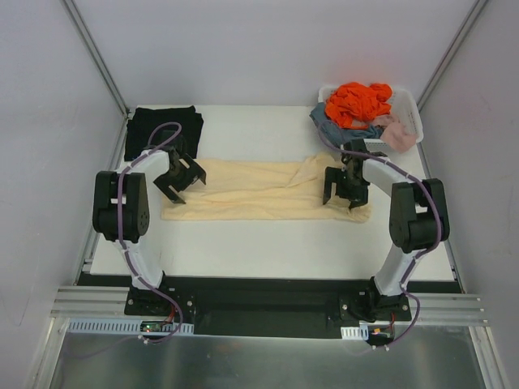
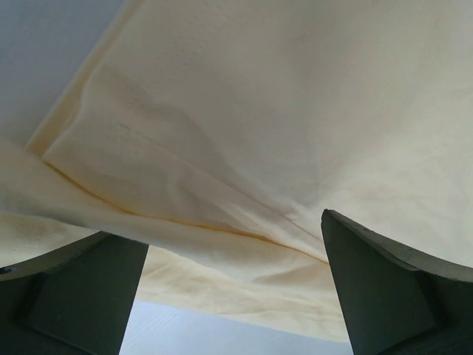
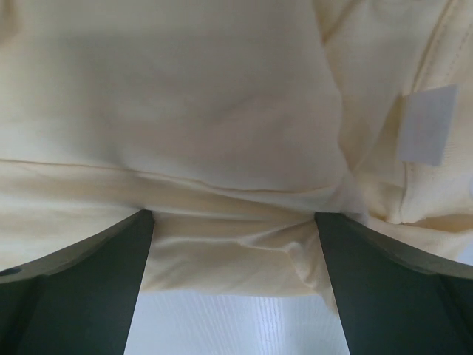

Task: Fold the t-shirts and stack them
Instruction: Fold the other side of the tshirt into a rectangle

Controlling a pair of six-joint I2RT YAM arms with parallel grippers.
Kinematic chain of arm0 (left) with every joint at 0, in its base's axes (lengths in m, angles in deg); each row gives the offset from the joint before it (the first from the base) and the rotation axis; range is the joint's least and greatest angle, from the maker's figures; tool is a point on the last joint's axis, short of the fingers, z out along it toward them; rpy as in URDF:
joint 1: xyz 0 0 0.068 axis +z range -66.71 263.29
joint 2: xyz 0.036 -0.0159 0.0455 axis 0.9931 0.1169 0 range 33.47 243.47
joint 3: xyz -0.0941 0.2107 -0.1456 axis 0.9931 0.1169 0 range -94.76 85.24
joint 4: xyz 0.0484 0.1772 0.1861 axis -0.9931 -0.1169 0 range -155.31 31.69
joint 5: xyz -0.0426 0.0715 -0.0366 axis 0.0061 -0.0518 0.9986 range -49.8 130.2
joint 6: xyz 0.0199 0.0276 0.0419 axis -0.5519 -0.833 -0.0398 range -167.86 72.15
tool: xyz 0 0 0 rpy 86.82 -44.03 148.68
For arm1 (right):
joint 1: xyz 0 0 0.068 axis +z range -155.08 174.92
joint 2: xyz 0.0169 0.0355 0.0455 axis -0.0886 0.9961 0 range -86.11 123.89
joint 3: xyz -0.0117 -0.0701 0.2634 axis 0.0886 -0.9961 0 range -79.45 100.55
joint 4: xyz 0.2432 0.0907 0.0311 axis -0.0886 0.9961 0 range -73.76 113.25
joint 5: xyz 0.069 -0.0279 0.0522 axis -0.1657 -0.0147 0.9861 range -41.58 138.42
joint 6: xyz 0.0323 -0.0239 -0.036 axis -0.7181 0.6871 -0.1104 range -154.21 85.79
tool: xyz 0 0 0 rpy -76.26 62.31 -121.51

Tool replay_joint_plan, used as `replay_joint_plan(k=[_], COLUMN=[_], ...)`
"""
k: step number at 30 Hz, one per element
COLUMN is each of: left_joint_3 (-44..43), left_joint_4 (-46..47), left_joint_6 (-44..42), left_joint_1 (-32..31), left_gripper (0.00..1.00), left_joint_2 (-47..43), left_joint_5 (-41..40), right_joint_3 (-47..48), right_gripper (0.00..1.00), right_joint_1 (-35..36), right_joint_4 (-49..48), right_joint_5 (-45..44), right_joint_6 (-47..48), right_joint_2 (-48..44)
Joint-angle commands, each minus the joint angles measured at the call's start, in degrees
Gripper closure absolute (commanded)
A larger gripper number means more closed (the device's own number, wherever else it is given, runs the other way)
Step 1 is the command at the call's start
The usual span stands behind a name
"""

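A pale cream-yellow t-shirt [image 1: 259,190] lies folded into a long strip across the middle of the table. My left gripper [image 1: 180,180] hangs open just above its left end; the left wrist view shows the cloth [image 2: 259,133] with a folded hem between the spread fingers [image 2: 384,296]. My right gripper [image 1: 345,188] hangs open over its right end; the right wrist view shows the cloth [image 3: 207,111], a white neck label [image 3: 429,126], and the shirt's near edge between the fingers [image 3: 81,296]. A folded black t-shirt [image 1: 162,130] lies at the back left.
A white slotted basket [image 1: 409,113] at the back right holds an orange garment [image 1: 357,101], a grey-blue one [image 1: 332,126] spilling over the rim, and a pink one [image 1: 397,134]. White walls stand close on both sides.
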Motion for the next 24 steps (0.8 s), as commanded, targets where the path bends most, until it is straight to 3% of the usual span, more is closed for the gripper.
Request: replay_joint_plan(k=[1,6,14,20,24], left_joint_3=[0.56,8.09,24.37,21.67,17.36], left_joint_4=[-0.19,-0.37,-5.9,-7.22,-7.75], left_joint_6=[-0.09,-1.15,-0.62,-2.55,-3.87], left_joint_1=[2.6,2.96,3.04,2.96,2.96], left_gripper=[0.01,0.01,0.01,0.01,0.01], left_joint_2=[0.88,-1.84,-21.6,-29.96,-30.94], left_joint_5=[-2.26,1.69,0.64,2.05,-0.31], right_joint_3=[-3.24,-6.93,-13.18,-10.38,-4.05], right_gripper=[0.03,0.03,0.03,0.03,0.03], right_joint_1=[-2.59,-3.29,-3.29,-1.98,4.25], right_joint_4=[0.71,3.0,9.41,10.82,9.52], right_joint_5=[2.31,1.53,-2.61,1.68,2.31], right_joint_6=[-2.44,-2.44,-2.0,1.68,3.88], right_joint_2=[-0.78,-2.89,-12.46,-20.02,-18.72])
